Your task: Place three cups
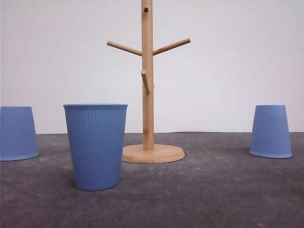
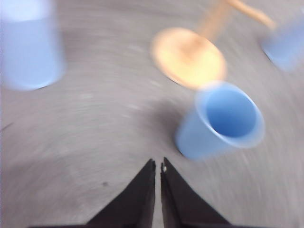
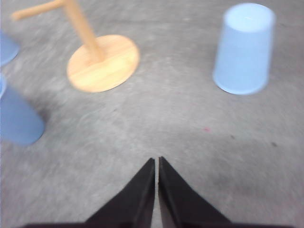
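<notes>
Three light-blue ribbed cups stand on the grey table. One cup is upright, left of centre and nearest the front. Another cup sits upside down at the far left, and the third cup is upside down at the right. My left gripper is shut and holds nothing, hovering above the table a short way from the upright cup. My right gripper is also shut and holds nothing, over bare table with the right-hand cup ahead of it.
A wooden mug tree with angled pegs stands on a round base at the middle, just behind and right of the upright cup. A white wall closes the back. The left wrist view is blurred by motion.
</notes>
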Controlling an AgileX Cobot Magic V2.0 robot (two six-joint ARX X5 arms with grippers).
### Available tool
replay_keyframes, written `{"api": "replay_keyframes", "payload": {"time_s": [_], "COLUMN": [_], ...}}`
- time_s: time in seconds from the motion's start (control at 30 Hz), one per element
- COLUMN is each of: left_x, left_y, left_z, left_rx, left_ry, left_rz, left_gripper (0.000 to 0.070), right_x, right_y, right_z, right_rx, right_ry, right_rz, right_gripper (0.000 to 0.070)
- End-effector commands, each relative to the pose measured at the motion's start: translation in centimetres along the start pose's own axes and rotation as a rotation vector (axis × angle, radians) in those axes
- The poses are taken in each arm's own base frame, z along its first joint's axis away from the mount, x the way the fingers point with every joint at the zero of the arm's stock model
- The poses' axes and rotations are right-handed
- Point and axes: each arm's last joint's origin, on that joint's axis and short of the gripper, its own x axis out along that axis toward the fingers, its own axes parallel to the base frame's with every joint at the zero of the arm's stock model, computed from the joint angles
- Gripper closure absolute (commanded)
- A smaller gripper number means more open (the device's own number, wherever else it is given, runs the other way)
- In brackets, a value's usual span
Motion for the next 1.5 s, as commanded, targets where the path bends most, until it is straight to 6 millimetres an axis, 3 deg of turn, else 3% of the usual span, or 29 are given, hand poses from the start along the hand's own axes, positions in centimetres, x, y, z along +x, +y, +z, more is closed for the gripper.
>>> {"api": "replay_keyframes", "payload": {"time_s": [0.0, 0.23, 0.27, 0.37, 0.43, 0.73, 0.93, 1.13, 1.47], "left_x": [-0.3, -0.2, -0.2, -0.2, -0.2, -0.1, 0.7, 3.5, 9.1], "left_y": [-0.5, -0.8, -0.8, -0.8, -0.7, -0.5, 0.1, 1.5, 5.9], "left_z": [0.7, 0.9, 0.9, 0.9, 0.9, 1.1, 2.9, 5.7, 9.2], "left_rx": [0.15, 0.178, 0.177, 0.148, 0.129, -0.034, -0.119, -0.167, -0.251], "left_ry": [-0.021, -0.01, -0.01, -0.009, -0.009, 0.014, 0.121, 0.206, 0.254], "left_rz": [-0.028, -0.052, -0.052, -0.048, -0.038, 0.058, 0.213, 0.273, 0.355], "left_gripper": [0.069, 0.0656, 0.0584, 0.0255, 0.0173, 0.0184, 0.0184, 0.0184, 0.0176], "right_x": [-0.2, -0.1, -0.2, -0.2, -0.2, -0.2, -0.2, -0.2, -0.2], "right_y": [0.3, 0.5, 0.5, 0.5, 0.5, 0.5, 0.5, 0.5, 0.6], "right_z": [0.5, 0.5, 0.5, 0.5, 0.6, 0.6, 0.6, 0.6, 0.7], "right_rx": [-0.05, -0.074, -0.074, -0.075, -0.076, -0.077, -0.077, -0.077, -0.082], "right_ry": [-0.02, -0.019, -0.019, -0.024, -0.028, -0.033, -0.034, -0.036, -0.038], "right_rz": [0.017, 0.032, 0.031, 0.031, 0.031, 0.033, 0.033, 0.033, 0.038], "right_gripper": [0.0692, 0.0674, 0.0615, 0.0353, 0.0272, 0.0272, 0.0273, 0.0273, 0.0273]}}
